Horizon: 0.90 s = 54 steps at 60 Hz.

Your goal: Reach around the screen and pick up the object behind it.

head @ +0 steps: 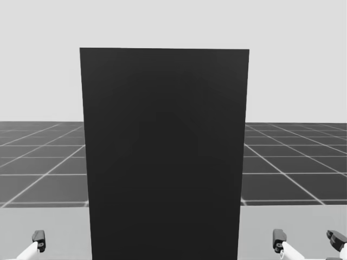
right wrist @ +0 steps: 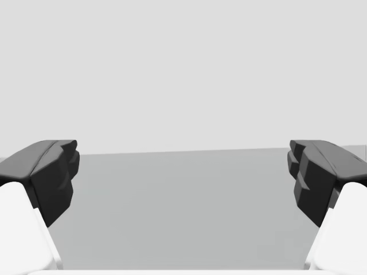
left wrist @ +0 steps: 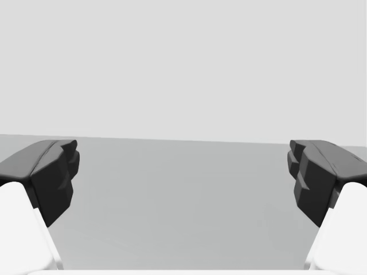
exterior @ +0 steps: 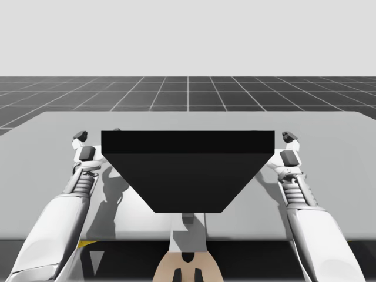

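Black screen [exterior: 188, 170] upright on grey counter [exterior: 329, 135], left tool [exterior: 83, 144] released beside the screen's left edge, right tool [exterior: 289, 145] released beside its right edge, dark gridded floor [exterior: 188, 94] beyond.

Screen [exterior: 188, 170] upright on table [exterior: 59, 126]; left gripper [left wrist: 183, 177] at its left, right gripper [right wrist: 183, 177] opposite.

Left arm [exterior: 59, 217] is reaching forward up the frame's lower left, right arm [exterior: 320, 226] up the lower right. Left gripper [left wrist: 183, 166] and right gripper [right wrist: 183, 166] are both holding their fingers wide apart.
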Available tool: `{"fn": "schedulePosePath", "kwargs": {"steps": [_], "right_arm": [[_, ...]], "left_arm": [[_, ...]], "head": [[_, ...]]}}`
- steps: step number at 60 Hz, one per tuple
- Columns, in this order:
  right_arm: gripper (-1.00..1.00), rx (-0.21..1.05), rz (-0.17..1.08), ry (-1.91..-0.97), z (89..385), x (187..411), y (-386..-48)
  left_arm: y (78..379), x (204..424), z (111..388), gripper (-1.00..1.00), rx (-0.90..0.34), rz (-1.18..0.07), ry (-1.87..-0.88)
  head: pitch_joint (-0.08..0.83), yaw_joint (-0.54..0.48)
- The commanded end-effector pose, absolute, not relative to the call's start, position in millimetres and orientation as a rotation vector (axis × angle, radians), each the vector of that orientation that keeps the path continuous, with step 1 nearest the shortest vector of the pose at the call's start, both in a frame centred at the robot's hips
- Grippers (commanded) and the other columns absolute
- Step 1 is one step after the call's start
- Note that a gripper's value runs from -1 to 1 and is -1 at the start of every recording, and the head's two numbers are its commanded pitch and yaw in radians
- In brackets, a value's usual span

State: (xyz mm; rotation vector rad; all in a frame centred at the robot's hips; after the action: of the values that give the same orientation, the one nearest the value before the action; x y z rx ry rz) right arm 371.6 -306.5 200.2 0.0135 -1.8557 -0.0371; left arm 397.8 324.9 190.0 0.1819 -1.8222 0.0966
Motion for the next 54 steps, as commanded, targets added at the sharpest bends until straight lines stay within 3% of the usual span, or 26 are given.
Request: {"fn": "schedulePosePath", "kwargs": {"steps": [1,8,15,26,34,54], "right_arm": [[-1.0,-0.031,-0.078,-1.854,199.1,369.9,-304.6],[-1.0,0.037,0.014,-1.805,196.8,371.5,-306.3],[-1.0,0.088,0.067,-1.685,187.7,374.9,-307.6],[-1.0,0.235,0.26,-1.584,178.1,367.7,-298.8],[-1.0,0.352,0.445,-1.575,171.3,359.3,-289.5],[-1.0,0.56,0.649,-1.631,168.1,339.6,-263.0]], "left_arm": [[324.3,397.9,189.4,-1.0,0.185,0.091,-1.817],[325.4,399.4,187.3,-1.0,0.171,0.072,-1.769],[331.6,404.9,176.4,-1.0,0.12,-0.029,-1.556],[333.1,401.0,172.5,-1.0,0.027,-0.165,-1.461],[327.2,389.5,175.6,-1.0,-0.103,-0.321,-1.452],[305.9,361.0,175.3,-1.0,-0.262,-0.664,-1.481]], "head": [[0.007,-0.03],[0.007,-0.03],[0.01,-0.03],[0.014,-0.03],[0.015,-0.03],[0.023,-0.04]]}}
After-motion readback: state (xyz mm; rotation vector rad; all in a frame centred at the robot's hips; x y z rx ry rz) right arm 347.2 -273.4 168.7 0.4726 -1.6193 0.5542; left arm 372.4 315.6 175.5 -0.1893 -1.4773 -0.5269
